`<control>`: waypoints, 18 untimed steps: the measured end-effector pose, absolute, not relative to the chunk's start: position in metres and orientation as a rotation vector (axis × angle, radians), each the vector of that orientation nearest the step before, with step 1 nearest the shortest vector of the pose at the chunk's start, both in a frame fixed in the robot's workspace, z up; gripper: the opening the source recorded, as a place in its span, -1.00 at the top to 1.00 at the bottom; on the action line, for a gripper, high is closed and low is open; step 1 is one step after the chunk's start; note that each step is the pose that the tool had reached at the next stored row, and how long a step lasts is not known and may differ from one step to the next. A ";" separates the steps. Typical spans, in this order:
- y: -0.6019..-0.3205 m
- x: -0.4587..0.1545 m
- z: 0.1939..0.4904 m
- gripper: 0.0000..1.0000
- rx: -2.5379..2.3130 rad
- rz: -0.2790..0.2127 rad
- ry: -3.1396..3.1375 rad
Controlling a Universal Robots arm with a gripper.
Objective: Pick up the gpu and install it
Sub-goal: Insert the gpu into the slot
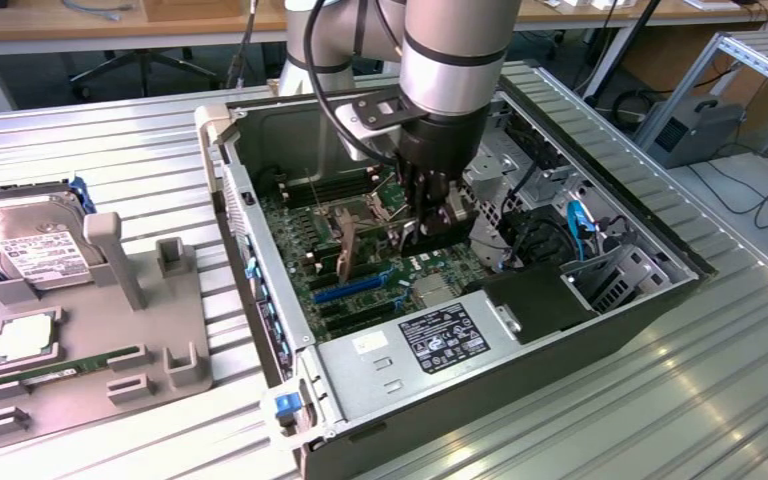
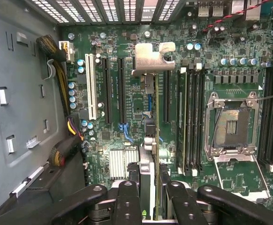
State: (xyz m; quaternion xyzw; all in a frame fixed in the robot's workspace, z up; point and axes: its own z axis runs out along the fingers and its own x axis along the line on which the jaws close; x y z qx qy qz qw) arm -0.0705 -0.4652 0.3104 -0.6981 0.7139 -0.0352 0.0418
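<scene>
The gpu is seen edge-on in the wrist view, a thin dark board with its silver end bracket at the far end. My gripper is shut on the card's near end, with a black finger on each side. The card hangs over the long black expansion slots of the green motherboard; I cannot tell whether it touches a slot. In the exterior view my gripper reaches down into the open computer case, with the gpu beside it over the board.
On the exterior view's left, a grey holder carries a silver hard drive, a processor and a green memory stick. Inside the case are the power supply, an open processor socket, a heat sink and cable bundles.
</scene>
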 end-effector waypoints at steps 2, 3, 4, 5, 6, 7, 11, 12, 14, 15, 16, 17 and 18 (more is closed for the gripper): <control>-0.465 -0.070 0.310 0.47 -2.137 -0.108 2.185; -0.465 -0.070 0.310 0.47 -2.137 -0.108 2.185; -0.465 -0.070 0.309 0.47 -2.137 -0.108 2.185; -0.465 -0.070 0.309 0.47 -2.136 -0.108 2.185; -0.466 -0.070 0.309 0.47 -2.137 -0.108 2.185; -0.466 -0.071 0.308 0.47 -2.137 -0.108 2.185; -0.466 -0.072 0.307 0.47 -2.137 -0.108 2.185; -0.466 -0.073 0.307 0.47 -2.137 -0.108 2.185; -0.466 -0.074 0.307 0.47 -2.137 -0.108 2.185; -0.466 -0.075 0.306 0.47 -2.136 -0.108 2.185; -0.466 -0.076 0.306 0.47 -2.136 -0.108 2.185; -0.466 -0.077 0.306 0.47 -2.137 -0.108 2.185; -0.466 -0.078 0.306 0.47 -2.137 -0.108 2.185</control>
